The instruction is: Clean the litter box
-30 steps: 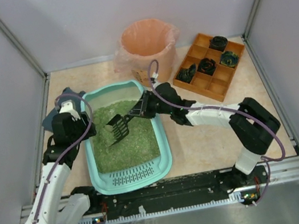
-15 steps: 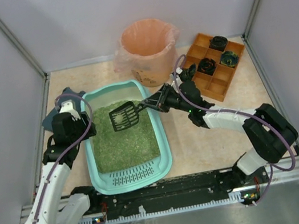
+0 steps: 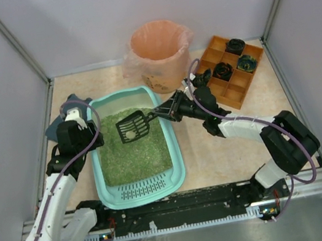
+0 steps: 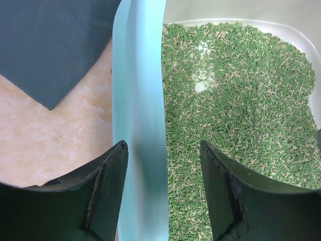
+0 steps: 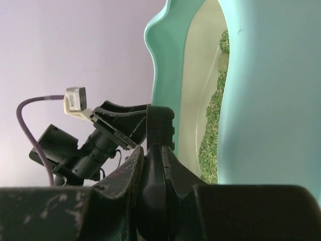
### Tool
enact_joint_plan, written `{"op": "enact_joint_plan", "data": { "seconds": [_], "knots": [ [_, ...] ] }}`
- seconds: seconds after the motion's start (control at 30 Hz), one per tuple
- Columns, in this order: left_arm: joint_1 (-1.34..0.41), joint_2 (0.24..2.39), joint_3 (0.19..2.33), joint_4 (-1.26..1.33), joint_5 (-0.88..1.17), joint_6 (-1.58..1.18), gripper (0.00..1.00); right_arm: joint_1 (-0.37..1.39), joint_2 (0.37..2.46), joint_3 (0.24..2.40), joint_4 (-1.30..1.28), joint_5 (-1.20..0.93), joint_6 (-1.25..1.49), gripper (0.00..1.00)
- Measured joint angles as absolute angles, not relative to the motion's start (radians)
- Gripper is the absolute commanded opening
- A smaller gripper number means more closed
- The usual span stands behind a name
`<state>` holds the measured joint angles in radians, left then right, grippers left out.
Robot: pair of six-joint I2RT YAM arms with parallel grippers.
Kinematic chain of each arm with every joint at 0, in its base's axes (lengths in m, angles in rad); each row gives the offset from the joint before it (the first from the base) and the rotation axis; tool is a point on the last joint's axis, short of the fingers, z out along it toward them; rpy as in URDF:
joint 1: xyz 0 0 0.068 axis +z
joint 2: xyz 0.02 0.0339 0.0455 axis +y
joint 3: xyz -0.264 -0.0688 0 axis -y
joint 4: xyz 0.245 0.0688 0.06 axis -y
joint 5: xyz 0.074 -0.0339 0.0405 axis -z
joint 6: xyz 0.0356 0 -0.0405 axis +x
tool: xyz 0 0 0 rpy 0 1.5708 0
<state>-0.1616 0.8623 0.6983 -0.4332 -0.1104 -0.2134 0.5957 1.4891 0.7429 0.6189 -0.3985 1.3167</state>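
The teal litter box (image 3: 176, 155) lies left of centre, filled with green litter (image 3: 134, 153), its slotted ledge at the near end. My left gripper (image 3: 89, 136) stands open at the box's left side. Its jaws straddle the teal rim (image 4: 138, 100), one finger outside and one over the litter (image 4: 235, 100); left gripper (image 4: 163, 155). My right gripper (image 3: 169, 111) is shut on the handle of a black slotted scoop (image 3: 134, 126). The scoop is held level above the far part of the litter, with a small pale lump in it. The right wrist view shows the gripper (image 5: 160, 160) clamped on the scoop handle (image 5: 159, 125) beside the box wall (image 5: 271, 90).
A round bin with a peach liner (image 3: 160, 52) stands just behind the box's far right corner. An orange compartmented tray (image 3: 227, 71) with dark items sits at the back right. A dark mat (image 4: 50, 45) lies left of the box. Grey walls enclose the table.
The scoop rose out of the litter, turned from tines-down to level, and moved toward the far right of the box. The right arm swung rightward. The left arm stayed put.
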Motion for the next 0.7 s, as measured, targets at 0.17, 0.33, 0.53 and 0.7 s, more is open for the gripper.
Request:
{"op": "enact_joint_plan", "data": {
  "seconds": [0.17,0.33,0.53,0.7],
  "knots": [
    [-0.162,0.865,0.698,-0.434,-0.11,-0.213,0.65,0.586,1.478,0.741,0.605,-0.399,1.318,0.0],
    [-0.162,0.866,0.698,-0.434,-0.108,-0.213,0.65,0.591,1.472,0.781,0.547,-0.411,1.286,0.0],
    [-0.162,0.868,0.698,-0.434,-0.107,-0.213,0.64,0.585,1.467,0.802,0.508,-0.414,1.267,0.0],
    [-0.162,0.873,0.698,-0.434,-0.107,-0.213,0.64,0.589,1.464,0.806,0.496,-0.413,1.26,0.0]
  ]
}}
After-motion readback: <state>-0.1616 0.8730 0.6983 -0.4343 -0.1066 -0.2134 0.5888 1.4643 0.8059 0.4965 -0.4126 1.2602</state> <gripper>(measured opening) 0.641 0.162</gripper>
